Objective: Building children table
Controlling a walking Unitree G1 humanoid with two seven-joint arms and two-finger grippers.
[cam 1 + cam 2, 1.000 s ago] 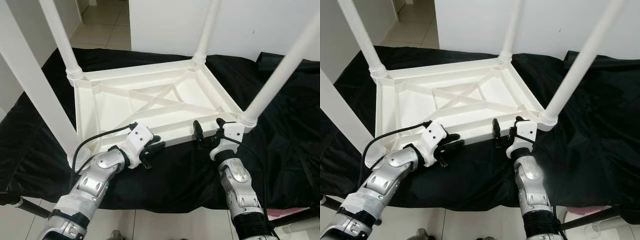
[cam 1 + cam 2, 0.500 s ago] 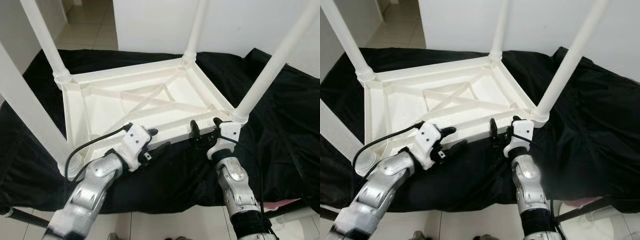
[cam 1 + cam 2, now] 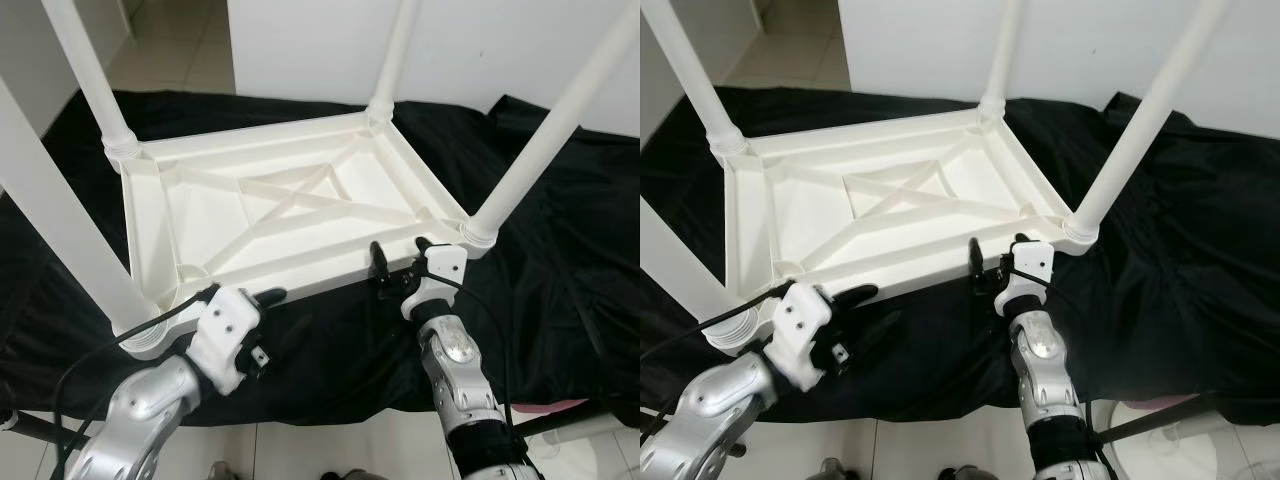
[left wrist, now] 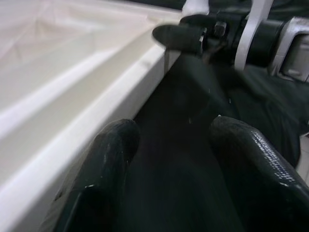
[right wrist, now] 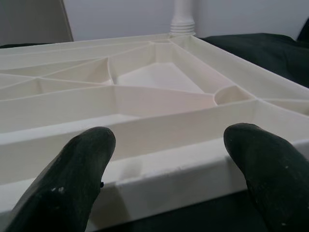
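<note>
The upturned white plastic table (image 3: 290, 215) lying legs-up on the black cloth (image 3: 560, 260) looks light, stiff and probably slick (ribbed underneath), so its near rim suits gripping, where the right gripper (image 3: 398, 268) and left gripper (image 3: 262, 322) both gape empty.

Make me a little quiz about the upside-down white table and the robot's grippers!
1. True or false: the white table lies upside down on the black cloth.
2. How many legs stick up from it? A) two B) three C) four
3. Which gripper is at the table's near rim, close to a corner leg: the left gripper or the right gripper?

Key: 1 true. 2 C. 3 the right gripper, fingers spread apart; the left gripper, also open, is beside the rim over the cloth.
</note>
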